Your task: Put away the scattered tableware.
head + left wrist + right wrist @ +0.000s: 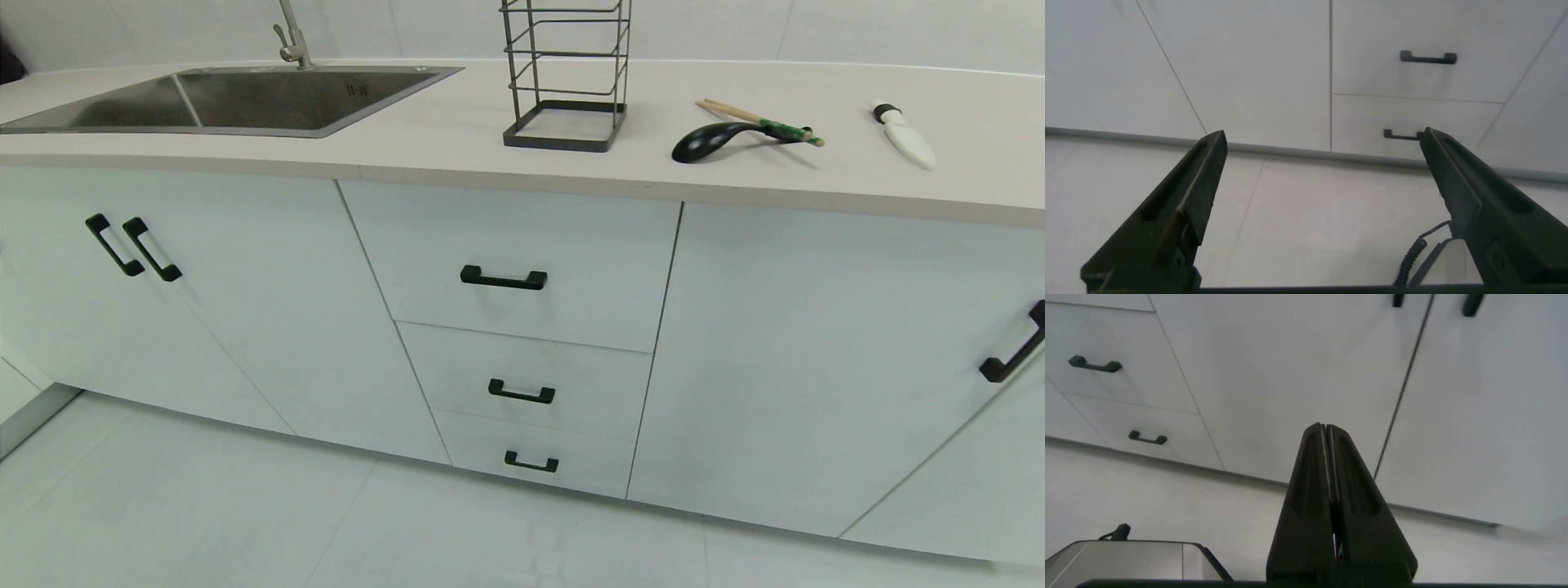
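– Left gripper [1323, 135] is being held with its fingers spread wide and nothing between them, low over the floor and facing the drawers [1396, 77]. Is anything being carried by the other one?

– Nothing. Right gripper [1324, 429] is being held with its fingers pressed together on nothing, likewise low before the cabinet doors [1290, 367].

– Where is the tableware being seen, then?

– All of it is being seen on the counter [457, 139], to the right of the wire rack [567, 82]. A black spoon [710, 140] is lying nearest the rack. The chopsticks [755, 121] are being propped across its handle, touching it. A white utensil with a dark band [902, 135] is lying well apart, farther right.

– Is any of it being stored already?

– None, as far as can be judged. No piece is standing in the rack, and all three drawers are being shown shut. The task is being judged to be at its very start.

– So what is being left to do?

– Everything. Three items are waiting to be lifted and stowed, and neither gripper is being held near them. Whether the rack or a drawer is being meant as the storage place cannot be told. If a drawer is meant, its handle [503, 279] is waiting to be pulled first.
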{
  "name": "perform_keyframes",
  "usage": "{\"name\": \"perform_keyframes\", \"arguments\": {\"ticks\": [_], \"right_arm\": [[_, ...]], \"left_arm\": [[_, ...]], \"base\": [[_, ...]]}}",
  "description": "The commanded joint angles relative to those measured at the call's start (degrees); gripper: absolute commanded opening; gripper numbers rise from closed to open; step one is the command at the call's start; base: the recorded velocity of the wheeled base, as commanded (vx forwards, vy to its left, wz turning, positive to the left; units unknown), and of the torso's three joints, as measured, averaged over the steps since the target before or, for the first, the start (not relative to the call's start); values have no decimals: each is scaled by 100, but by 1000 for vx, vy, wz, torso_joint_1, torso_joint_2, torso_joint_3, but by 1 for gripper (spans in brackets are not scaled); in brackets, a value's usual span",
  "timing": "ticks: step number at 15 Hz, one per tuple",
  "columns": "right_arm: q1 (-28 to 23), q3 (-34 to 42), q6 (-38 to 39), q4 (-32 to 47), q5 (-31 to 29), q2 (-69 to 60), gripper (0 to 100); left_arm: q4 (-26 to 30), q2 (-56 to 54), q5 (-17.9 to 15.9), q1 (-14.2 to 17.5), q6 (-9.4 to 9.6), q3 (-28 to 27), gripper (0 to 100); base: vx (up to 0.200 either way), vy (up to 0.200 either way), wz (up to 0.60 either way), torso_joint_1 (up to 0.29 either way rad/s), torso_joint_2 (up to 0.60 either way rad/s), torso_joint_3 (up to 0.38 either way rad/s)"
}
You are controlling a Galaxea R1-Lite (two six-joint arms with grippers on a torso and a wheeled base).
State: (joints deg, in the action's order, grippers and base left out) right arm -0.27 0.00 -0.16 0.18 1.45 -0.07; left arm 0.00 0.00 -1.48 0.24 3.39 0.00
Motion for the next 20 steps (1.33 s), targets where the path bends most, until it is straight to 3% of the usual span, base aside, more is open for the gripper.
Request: {"name": "perform_keyframes", "arguments": {"ticks": [1, 5, 11, 14, 16, 20], "right_arm": [[0, 0, -2, -1, 4, 7, 0], [0, 0, -2, -1, 4, 7, 0], [0, 0, -2, -1, 4, 7, 0], [0, 0, -2, -1, 4, 7, 0], [0, 0, -11, -1, 4, 7, 0], [0, 0, -19, -1, 13, 7, 0]], "left_arm": [[9, 0, -2, 2, 4, 0, 100], [0, 0, -2, 2, -14, 0, 100], [0, 0, 7, 2, -14, 0, 100], [-9, 0, 112, 2, 57, 0, 100], [0, 0, 165, 2, -313, 0, 100], [-9, 0, 148, -16, -444, 0, 100]], "base": [[0, 0, 0, 0, 0, 0], [0, 0, 0, 0, 0, 0], [0, -200, 0, 3, 1, 4], [0, 0, 0, 0, 0, 0], [0, 0, 0, 0, 0, 0], [0, 0, 0, 0, 0, 0]]}}
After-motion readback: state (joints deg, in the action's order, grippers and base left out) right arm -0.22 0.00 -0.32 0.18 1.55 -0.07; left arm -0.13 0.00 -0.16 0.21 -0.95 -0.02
